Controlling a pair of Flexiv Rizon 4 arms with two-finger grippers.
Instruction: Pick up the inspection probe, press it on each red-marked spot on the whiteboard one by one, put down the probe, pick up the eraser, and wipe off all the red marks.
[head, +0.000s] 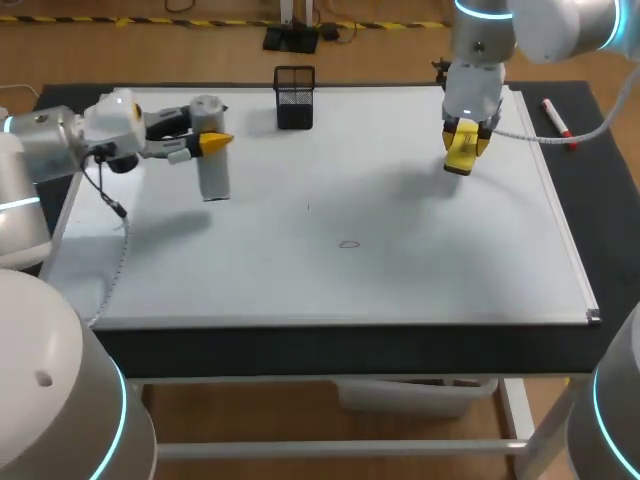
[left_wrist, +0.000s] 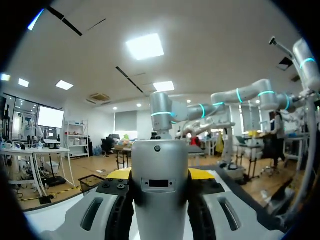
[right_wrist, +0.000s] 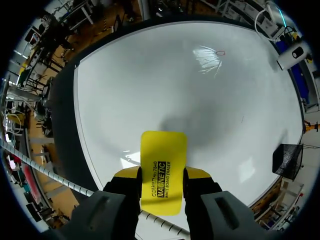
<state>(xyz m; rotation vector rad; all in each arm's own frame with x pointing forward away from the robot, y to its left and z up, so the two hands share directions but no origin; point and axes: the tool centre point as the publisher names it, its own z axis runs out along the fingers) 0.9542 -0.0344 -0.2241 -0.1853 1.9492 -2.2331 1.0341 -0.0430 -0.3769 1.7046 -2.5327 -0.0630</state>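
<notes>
Probe: its lower end runs off the left wrist view's edge, and the left gripper's yellow tips show on either side of its body.
Eraser: its near end shows between the right gripper's fingers.
Small mark: too tiny in the head view to tell its colour; perhaps a short stroke.

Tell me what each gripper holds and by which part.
Left gripper clamps the probe across its body. Right gripper holds the eraser by its two long edges, toward its rear end.
</notes>
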